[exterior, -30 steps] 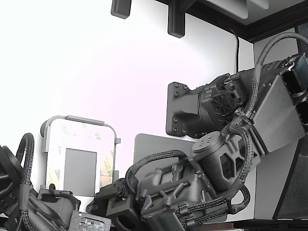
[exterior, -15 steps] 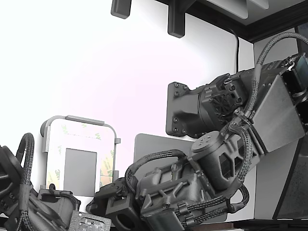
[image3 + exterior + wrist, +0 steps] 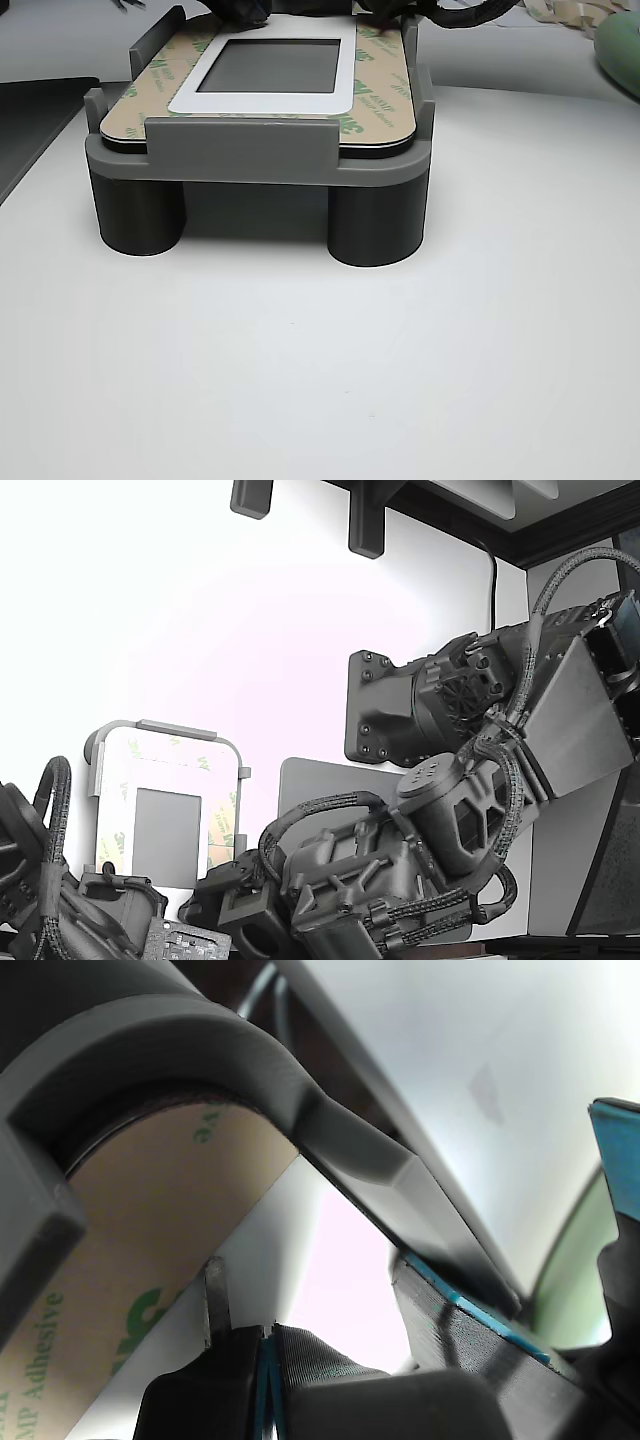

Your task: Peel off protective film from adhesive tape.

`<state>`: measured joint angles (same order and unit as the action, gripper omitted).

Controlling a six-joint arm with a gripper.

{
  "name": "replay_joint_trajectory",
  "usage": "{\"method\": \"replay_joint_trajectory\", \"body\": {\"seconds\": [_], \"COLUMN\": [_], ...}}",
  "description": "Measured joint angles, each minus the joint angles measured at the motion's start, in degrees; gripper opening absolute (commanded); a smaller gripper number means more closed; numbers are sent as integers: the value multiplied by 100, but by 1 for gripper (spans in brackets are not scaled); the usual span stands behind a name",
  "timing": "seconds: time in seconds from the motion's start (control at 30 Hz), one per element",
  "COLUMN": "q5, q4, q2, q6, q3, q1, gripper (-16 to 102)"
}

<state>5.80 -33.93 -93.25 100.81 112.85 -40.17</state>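
Note:
The white plate (image 3: 260, 100) with a grey centre (image 3: 275, 65) lies in a grey frame (image 3: 240, 150) on dark pillars. The tan protective film (image 3: 375, 85) with green logos covers the adhesive tape band round the plate. It also shows in the exterior view (image 3: 222, 825) and fills the wrist view (image 3: 130, 1230) under the frame's curved corner (image 3: 200, 1050). My gripper (image 3: 268, 1345) is at the film's edge by the plate's corner. Its jaws are pressed together, blue pads touching. I cannot see film between them. In the exterior view the arm hides the fingertips.
A large dark grey mat (image 3: 320, 780) lies at the exterior view's right of the frame. A second arm (image 3: 40, 880) sits at the lower left. Pale strips (image 3: 560, 15) and a green object (image 3: 620, 40) lie at the far right of the white table (image 3: 350, 380).
My arm has sunk slightly down and to the exterior view's left. The plate and the film have not moved.

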Motion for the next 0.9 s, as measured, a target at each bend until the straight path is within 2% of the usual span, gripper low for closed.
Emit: {"method": "replay_joint_trajectory", "body": {"seconds": [0.9], "q5": [123], "q4": [-149], "q2": [-26], "q6": [-193], "q3": [-44], "q1": [-176], "gripper": [-10]}}
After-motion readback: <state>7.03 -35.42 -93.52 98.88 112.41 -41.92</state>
